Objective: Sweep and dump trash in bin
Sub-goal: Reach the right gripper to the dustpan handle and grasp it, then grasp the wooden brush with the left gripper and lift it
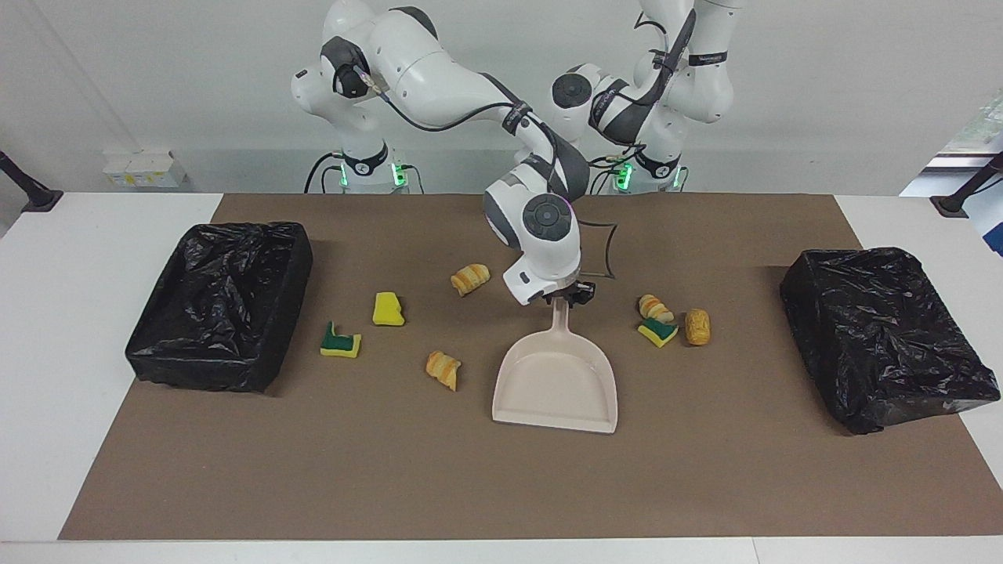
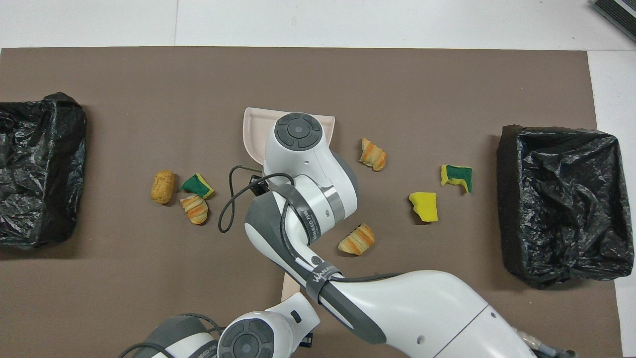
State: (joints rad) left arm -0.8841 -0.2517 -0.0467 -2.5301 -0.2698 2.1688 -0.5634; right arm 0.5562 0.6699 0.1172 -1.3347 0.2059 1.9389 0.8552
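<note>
Beige plastic dustpan (image 1: 556, 384) lies flat on the brown mat (image 1: 392, 478) in the middle of the table, its wide mouth pointing away from the robots and its handle toward them. The right gripper (image 1: 566, 296) is down at the tip of that handle; whether it has clamped on cannot be told. The left arm (image 1: 627, 117) is moving low over the robots' side of the mat, its gripper mostly closed. The trash is all on the mat, none in the dustpan. Toward the right arm's end lie a striped bread piece (image 1: 470, 278), a plain yellow sponge bit (image 1: 388, 309), a green-backed sponge bit (image 1: 341, 342) and a second striped bread piece (image 1: 443, 369). Toward the left arm's end, clustered together, lie a third striped piece (image 1: 655, 307), a green-topped sponge scrap (image 1: 657, 333) and a golden-brown roll (image 1: 697, 326). One black-bag-lined bin (image 1: 219, 305) stands at the right arm's end, and another black-bagged bin (image 1: 885, 337) stands at the left arm's end.
</note>
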